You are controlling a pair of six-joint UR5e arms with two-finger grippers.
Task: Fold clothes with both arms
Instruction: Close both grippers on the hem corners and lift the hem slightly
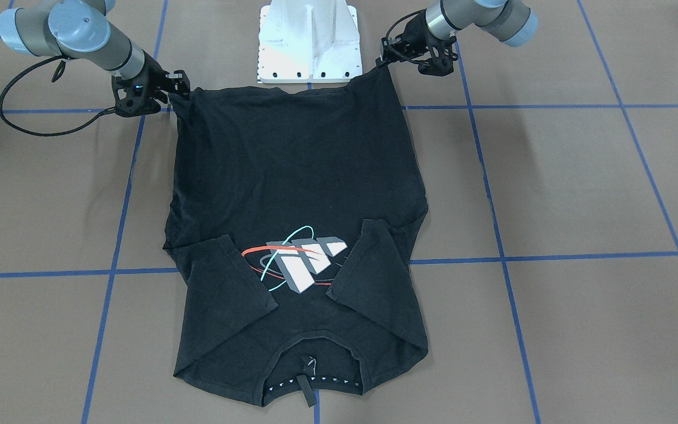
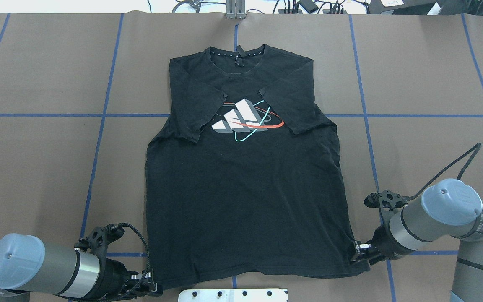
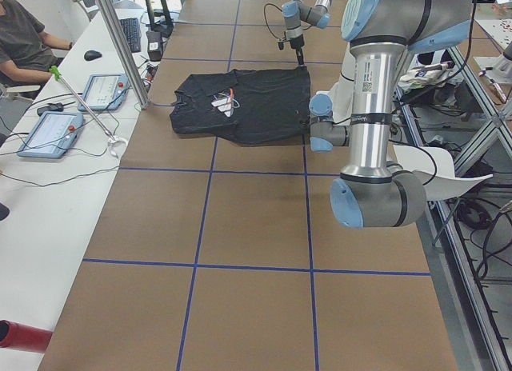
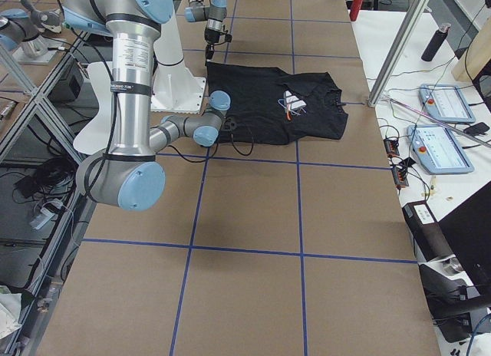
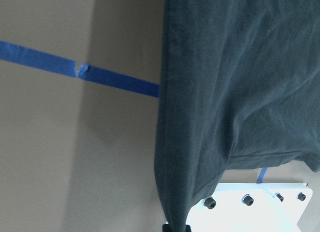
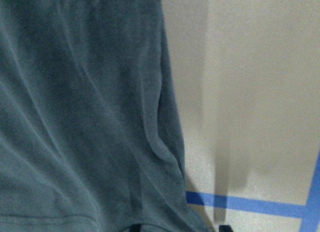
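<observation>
The brown table (image 2: pixel 36 167) carried the black T-shirt (image 2: pixel 245 197) flat at its centre, print up, sleeves (image 2: pixel 193 111) folded inward. The left gripper (image 2: pixel 152 287) had fingers closed on a near hem corner — a thin bite; the right gripper was still closing on the other. Judged risk: uneven lifting could tug a corner free — or drag the tucked sleeves open and skew the fold.

A brown tabletop (image 1: pixel 580 188) bears a grid of blue tape lines (image 1: pixel 551 257), and a white bolted base block (image 1: pixel 309 41) stands at one long edge. Alongside runs a white side bench (image 3: pixel 32 227). On it lie a near tablet (image 3: pixel 50 133) and a far tablet (image 3: pixel 104 89) — a seated person (image 3: pixel 20 35) is at its far end.
</observation>
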